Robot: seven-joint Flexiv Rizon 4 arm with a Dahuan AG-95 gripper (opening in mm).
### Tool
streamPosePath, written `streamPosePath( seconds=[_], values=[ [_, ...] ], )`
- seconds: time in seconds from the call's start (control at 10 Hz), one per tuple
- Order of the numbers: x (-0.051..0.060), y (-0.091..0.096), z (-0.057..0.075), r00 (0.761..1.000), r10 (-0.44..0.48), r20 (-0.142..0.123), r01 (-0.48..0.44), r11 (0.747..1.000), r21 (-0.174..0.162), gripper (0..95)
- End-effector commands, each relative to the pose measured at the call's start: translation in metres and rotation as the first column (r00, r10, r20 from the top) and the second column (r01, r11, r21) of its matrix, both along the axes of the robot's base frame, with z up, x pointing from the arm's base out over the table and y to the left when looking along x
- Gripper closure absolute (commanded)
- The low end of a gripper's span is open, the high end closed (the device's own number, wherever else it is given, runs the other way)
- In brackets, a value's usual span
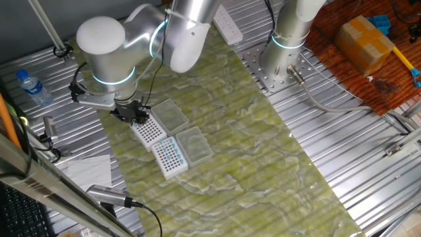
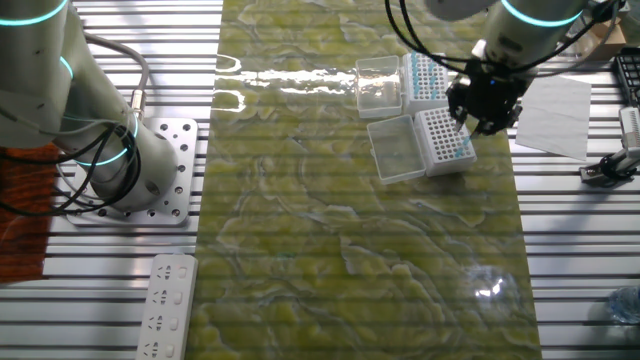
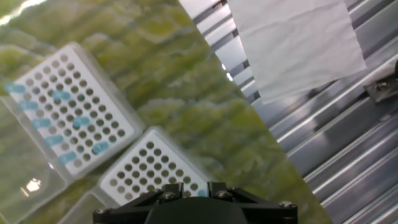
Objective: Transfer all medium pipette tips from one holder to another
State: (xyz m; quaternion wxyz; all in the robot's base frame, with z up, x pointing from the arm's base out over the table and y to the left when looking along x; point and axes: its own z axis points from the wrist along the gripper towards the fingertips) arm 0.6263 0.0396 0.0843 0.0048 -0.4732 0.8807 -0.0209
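Two white holders lie side by side on the green mat. The medium pipette tips show as blue dots in one holder. My gripper hangs over the other holder, which shows mostly dark bare holes. In the hand view the jaws stand a narrow gap apart, with a small light-blue tip caught between them. The holes under the hand are hidden.
Two clear lids lie next to the holders. White paper rests on the ribbed metal table beside the mat. A water bottle and a second arm's base stand farther off.
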Motion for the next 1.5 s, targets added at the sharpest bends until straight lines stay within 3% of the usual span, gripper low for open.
streamPosePath(
  seconds=[0.1,0.6,0.7,1.5],
  values=[
    [-0.0001,-0.0010,-0.0038,1.000,0.008,0.008,-0.008,1.000,0.000,76.0],
    [-0.0004,-0.0022,-0.0104,1.000,0.017,0.019,-0.017,1.000,0.006,76.0],
    [-0.0007,-0.0028,-0.0106,1.000,0.022,0.018,-0.022,1.000,0.007,95.0],
    [-0.0012,-0.0039,-0.0063,0.999,0.033,0.008,-0.033,0.999,0.004,95.0]
  ],
)
